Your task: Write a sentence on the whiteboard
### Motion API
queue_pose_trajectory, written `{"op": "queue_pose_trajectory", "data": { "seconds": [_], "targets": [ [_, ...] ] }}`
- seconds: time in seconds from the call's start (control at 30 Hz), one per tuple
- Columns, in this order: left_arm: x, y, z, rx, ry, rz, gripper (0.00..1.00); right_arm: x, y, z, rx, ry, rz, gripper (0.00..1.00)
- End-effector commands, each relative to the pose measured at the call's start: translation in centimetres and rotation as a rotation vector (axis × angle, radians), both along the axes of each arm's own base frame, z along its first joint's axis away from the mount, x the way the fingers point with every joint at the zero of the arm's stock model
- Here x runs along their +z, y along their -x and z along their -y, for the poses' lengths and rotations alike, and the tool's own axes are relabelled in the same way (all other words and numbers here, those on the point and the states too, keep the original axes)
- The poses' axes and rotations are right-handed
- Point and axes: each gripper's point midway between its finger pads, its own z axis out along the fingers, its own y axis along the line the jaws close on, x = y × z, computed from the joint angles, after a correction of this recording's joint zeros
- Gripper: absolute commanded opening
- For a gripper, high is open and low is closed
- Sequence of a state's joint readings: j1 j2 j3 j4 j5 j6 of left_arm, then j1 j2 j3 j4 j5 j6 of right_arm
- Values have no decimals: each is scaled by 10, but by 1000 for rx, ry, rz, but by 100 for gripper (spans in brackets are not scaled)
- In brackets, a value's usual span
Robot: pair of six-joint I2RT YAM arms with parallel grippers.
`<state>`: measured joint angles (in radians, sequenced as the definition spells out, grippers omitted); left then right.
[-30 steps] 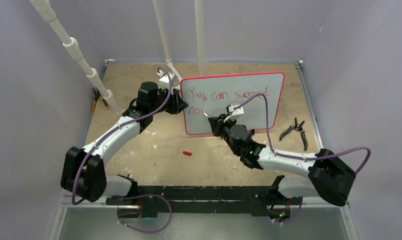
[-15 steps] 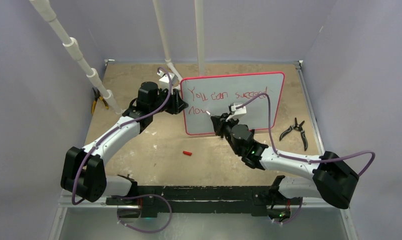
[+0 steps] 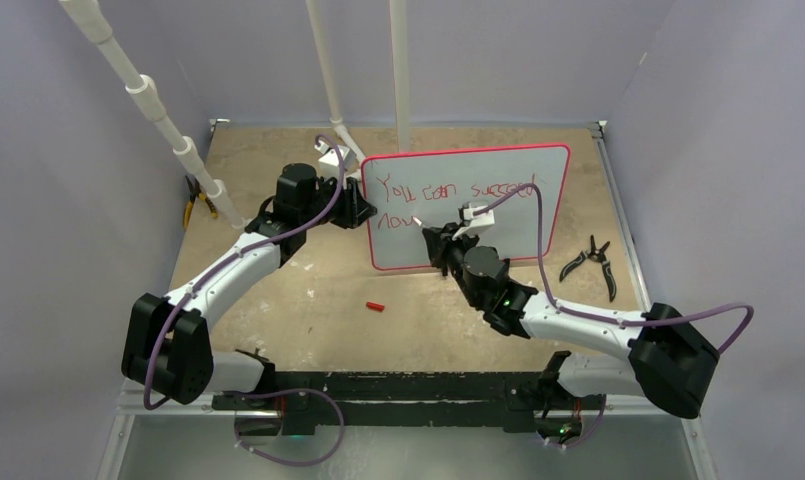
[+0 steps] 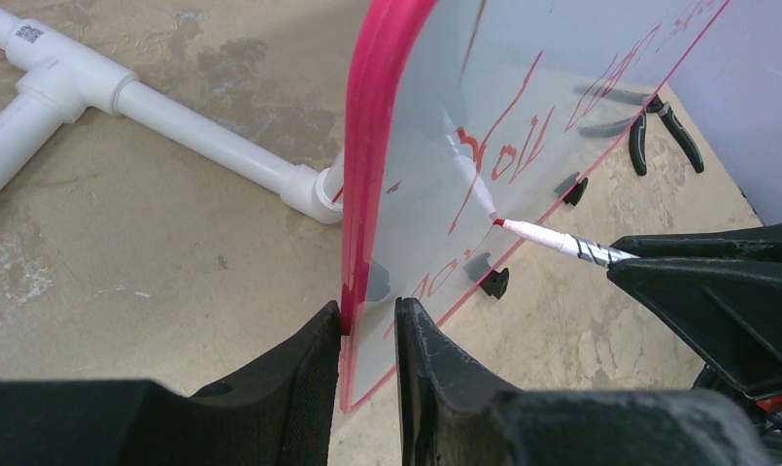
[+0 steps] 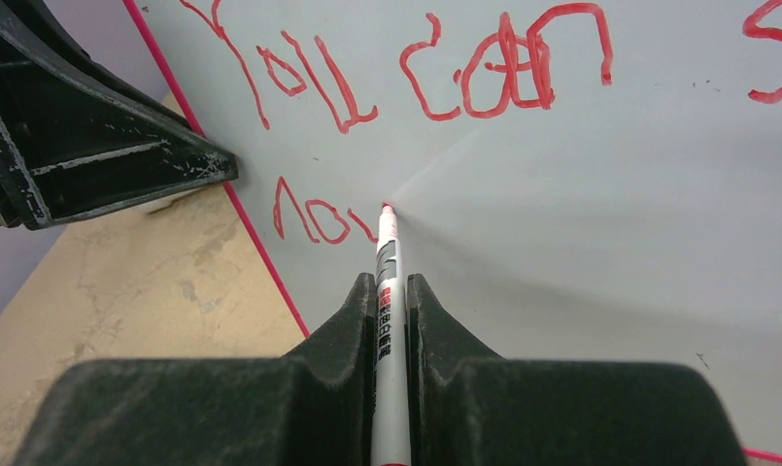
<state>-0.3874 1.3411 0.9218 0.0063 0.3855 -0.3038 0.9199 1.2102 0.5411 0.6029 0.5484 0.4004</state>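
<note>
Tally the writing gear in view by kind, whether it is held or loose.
whiteboard: 1
marker: 1
loose red cap: 1
Total: 3

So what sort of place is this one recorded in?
Probably a robotics lab test cell: lavender walls box in a worn tabletop, white PVC pipes stand at the back, and pliers lie loose on it.
</note>
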Motion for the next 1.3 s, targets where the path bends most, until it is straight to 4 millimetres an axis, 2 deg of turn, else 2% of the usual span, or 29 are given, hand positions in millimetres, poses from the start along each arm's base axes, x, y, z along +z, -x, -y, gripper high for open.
{"op": "queue_pose_trajectory", "data": {
  "seconds": [0.0,0.17,0.43,0.57,0.77,0.93,1.27],
  "targets": [
    [14,0,9,-33,33,35,25,-1,-3,15,-68,-1,-10,0],
    [14,1,9,-33,34,35,25,-14,2,21,-75,2,-43,0],
    [14,1,9,-33,34,33,25,-17,2,23,-80,17,-53,0],
    [14,1,9,-33,34,33,25,-9,1,23,-84,9,-38,0],
    [14,0,9,-32,33,36,25,18,-5,22,-104,-16,22,0],
    [14,1,9,-32,33,35,25,33,-9,20,-111,-32,54,0],
    [15,1,9,-32,32,38,25,32,-2,22,-74,-26,76,0]
  ]
}}
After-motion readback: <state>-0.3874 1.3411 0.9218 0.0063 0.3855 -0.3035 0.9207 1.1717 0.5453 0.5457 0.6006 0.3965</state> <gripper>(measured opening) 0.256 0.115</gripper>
